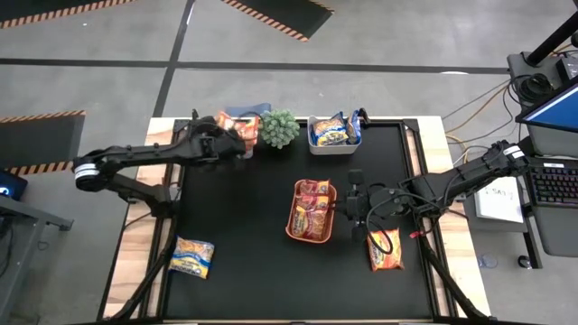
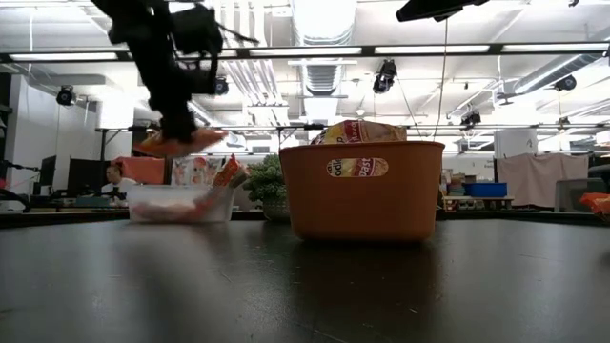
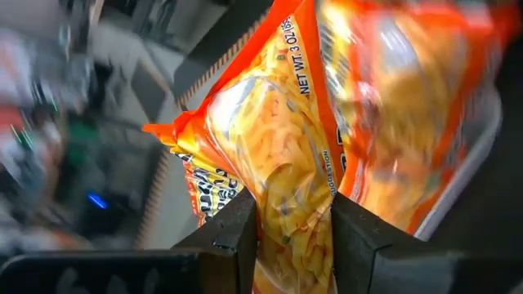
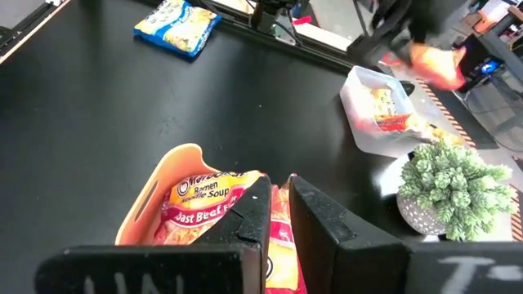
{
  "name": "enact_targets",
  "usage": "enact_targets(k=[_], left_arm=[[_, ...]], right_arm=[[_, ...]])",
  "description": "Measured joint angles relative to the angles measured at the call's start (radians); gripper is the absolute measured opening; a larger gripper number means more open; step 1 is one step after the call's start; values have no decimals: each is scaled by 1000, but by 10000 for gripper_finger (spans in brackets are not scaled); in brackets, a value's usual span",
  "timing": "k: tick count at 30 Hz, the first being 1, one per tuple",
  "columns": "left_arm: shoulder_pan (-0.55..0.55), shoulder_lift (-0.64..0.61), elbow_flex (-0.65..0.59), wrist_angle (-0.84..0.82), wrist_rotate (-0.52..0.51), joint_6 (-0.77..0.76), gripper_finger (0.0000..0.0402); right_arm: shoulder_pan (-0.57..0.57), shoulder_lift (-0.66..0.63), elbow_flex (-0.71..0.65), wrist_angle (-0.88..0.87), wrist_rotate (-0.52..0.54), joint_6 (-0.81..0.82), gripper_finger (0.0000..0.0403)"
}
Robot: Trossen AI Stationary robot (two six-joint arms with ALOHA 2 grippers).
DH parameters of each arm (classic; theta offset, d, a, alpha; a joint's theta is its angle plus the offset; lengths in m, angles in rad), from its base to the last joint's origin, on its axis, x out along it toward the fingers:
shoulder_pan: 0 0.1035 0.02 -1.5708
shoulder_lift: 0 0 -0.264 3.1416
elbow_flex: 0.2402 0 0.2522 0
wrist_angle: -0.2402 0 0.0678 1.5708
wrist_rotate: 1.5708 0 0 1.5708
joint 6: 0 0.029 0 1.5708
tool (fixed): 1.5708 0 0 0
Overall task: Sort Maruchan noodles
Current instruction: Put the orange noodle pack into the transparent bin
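My left gripper (image 1: 228, 137) is at the table's far left. It is shut on an orange noodle packet (image 2: 177, 143) and holds it over a clear bin (image 2: 181, 203) that has orange packets in it. My right gripper (image 4: 280, 204) hangs above the orange tray (image 1: 291, 217), its fingers a narrow gap apart and holding nothing. The tray contains dark red packets (image 1: 313, 206). A second bin (image 1: 334, 144) at the far edge holds yellow-and-blue packets. One yellow-and-blue packet (image 1: 192, 257) lies flat near the left edge. One orange packet (image 1: 386, 250) lies flat near the right edge. My left gripper has the orange packet pinched between its two fingers (image 3: 237, 233), across the packet's body (image 3: 294, 220). The fingers come from above and point down. The packet is lifted clear and sits under the gripper, above the clear bin.
A small potted plant (image 1: 280, 128) stands between the two bins at the far edge. The black mat (image 1: 253, 226) is bare along the near side. Cables and a desk with a keyboard (image 1: 553, 185) lie beyond the table's right edge.
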Motion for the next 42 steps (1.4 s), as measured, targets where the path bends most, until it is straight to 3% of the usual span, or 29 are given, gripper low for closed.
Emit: enact_targets(k=[4, 9, 14, 20, 25, 29, 34, 37, 42], left_arm=[[15, 43, -53, 18, 18, 214, 93], [42, 76, -96, 45, 32, 330, 111], [74, 88, -104, 87, 114, 349, 148], [85, 90, -95, 113, 121, 375, 205], [68, 68, -44, 14, 122, 370, 242], [56, 38, 23, -68, 155, 330, 248], [74, -44, 43, 53, 472, 216, 212], [99, -89, 9, 117, 487, 176, 156], [131, -137, -93, 122, 545, 127, 29]], right_arm=[[0, 0, 0, 0, 0, 1, 38], [0, 0, 0, 0, 0, 1, 38], [0, 0, 0, -1, 0, 1, 38], [0, 0, 0, -1, 0, 2, 38], [0, 0, 0, -3, 0, 9, 38], [0, 0, 0, -11, 0, 12, 38], [0, 0, 0, -14, 0, 11, 38], [0, 0, 0, -15, 0, 11, 38], [0, 0, 0, -15, 0, 9, 38]])
